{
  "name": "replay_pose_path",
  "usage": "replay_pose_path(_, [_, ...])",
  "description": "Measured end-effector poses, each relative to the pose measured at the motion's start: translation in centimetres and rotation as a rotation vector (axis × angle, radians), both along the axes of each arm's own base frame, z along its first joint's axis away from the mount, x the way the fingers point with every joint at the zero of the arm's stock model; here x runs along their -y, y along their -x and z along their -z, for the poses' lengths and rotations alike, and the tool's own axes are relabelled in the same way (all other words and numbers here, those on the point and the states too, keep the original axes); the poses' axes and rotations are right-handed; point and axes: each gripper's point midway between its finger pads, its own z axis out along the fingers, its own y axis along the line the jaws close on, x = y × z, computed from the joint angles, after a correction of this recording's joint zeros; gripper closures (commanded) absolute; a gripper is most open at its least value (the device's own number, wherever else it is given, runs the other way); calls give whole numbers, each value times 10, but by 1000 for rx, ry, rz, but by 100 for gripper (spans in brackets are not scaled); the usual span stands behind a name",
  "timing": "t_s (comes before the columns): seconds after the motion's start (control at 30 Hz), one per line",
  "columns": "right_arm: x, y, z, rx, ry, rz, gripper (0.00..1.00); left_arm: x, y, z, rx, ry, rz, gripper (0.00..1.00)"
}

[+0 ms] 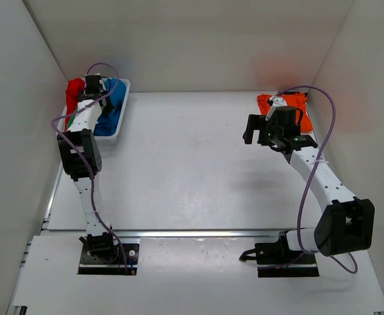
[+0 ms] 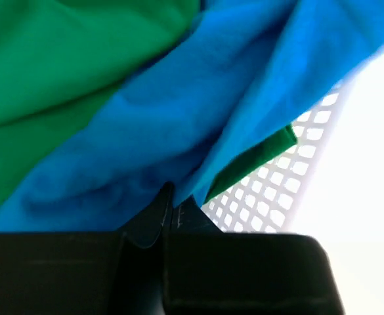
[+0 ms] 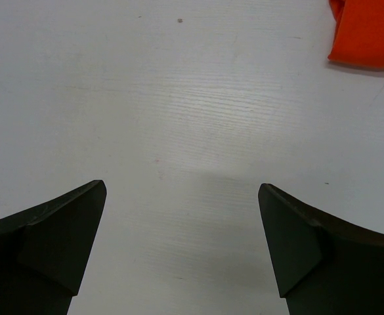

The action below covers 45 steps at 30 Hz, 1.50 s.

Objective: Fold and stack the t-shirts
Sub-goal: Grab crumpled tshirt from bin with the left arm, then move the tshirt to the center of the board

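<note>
Left wrist view shows the left claw [image 2: 170, 205] closed, its tips pinching a fold of the blue t-shirt [image 2: 178, 118], which lies over the green t-shirt [image 2: 60, 59] inside the white basket [image 2: 297, 170]. I judge the cloth soft, light and loose, so a hem or shoulder edge is the best hold. The right claw [image 3: 182, 223] is wide open and empty over the table [image 3: 178, 98]. The orange t-shirt [image 3: 369, 33] lies well apart, ahead and to its right.

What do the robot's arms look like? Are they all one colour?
No! The left arm and right arm are white tubes with chunky black joints, each with a thin purple cable. The left gripper and right gripper have black fingers.
</note>
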Motion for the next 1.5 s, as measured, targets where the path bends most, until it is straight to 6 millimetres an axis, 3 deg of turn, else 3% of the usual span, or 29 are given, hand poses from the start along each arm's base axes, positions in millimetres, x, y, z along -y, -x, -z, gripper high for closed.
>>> replay_pose_path(0.07, [-3, 1, 1, -3, -5, -3, 1, -2, 2, -27, 38, -34, -26, 100])
replay_pose_path(0.13, [-8, 1, 1, -3, -11, -10, 1, 7, 5, -72, 108, -74, -31, 100])
replay_pose_path(0.2, [-12, 3, 4, -2, -22, -15, 1, 40, 11, -145, 234, -93, 11, 100])
replay_pose_path(0.27, [-15, 7, 12, -7, -37, -14, 1, 103, 30, -235, 413, -58, 118, 100])
replay_pose_path(0.3, [-15, 11, 16, -15, -42, -13, 1, 133, 45, -272, 489, -30, 176, 100])
replay_pose_path(0.33, [-16, 16, 22, -30, -46, -13, 1, 181, 72, -314, 576, 28, 277, 100])
replay_pose_path(0.37, [-16, 20, 26, -43, -50, -13, 1, 215, 98, -348, 644, 83, 359, 100])
replay_pose_path(0.43, [-16, 25, 29, -50, -59, -15, 1, 290, 165, -412, 771, 244, 591, 100])
replay_pose_path(0.5, [-17, 31, 25, -36, -84, -28, 0, 318, 208, -448, 837, 359, 729, 100])
replay_pose_path(0.53, [-18, 35, 22, -20, -100, -37, 1, 320, 222, -463, 862, 403, 764, 100])
replay_pose_path(0.6, [-18, 43, 13, 21, -140, -45, 1, 309, 229, -476, 880, 447, 772, 100])
replay_pose_path(0.7, [-11, 52, 2, 71, -182, -36, 1, 295, 215, -461, 837, 467, 740, 100])
replay_pose_path(0.8, [-7, 51, -5, 89, -202, -29, 1, 293, 193, -404, 702, 473, 711, 100])
replay_pose_path(0.87, [-7, 51, -1, 74, -204, -34, 1, 295, 181, -341, 573, 479, 690, 100])
replay_pose_path(0.9, [-10, 51, 2, 62, -205, -42, 2, 294, 175, -278, 441, 483, 663, 100])
replay_pose_path(0.93, [-12, 52, 4, 53, -205, -48, 3, 293, 175, -255, 389, 483, 650, 100])
replay_pose_path(1.03, [-18, 53, 13, 26, -203, -66, 18, 278, 179, -119, 102, 495, 562, 100])
replay_pose_path(1.13, [-22, 56, 24, -6, -191, -80, 23, 251, 191, -27, -107, 502, 460, 98])
replay_pose_path(1.17, [-23, 56, 27, -16, -184, -87, 23, 242, 197, -4, -162, 504, 429, 88])
replay_pose_path(1.23, [-23, 56, 34, -35, -177, -88, 22, 228, 201, 19, -214, 504, 385, 66])
replay_pose_path(1.3, [-22, 55, 42, -57, -168, -84, 20, 223, 199, 19, -208, 512, 374, 51])
replay_pose_path(1.4, [-16, 56, 58, -100, -132, -60, 20, 232, 193, 2, -152, 528, 407, 52])
replay_pose_path(1.5, [-6, 56, 71, -143, -101, -25, 19, 253, 193, -22, -109, 533, 469, 51])
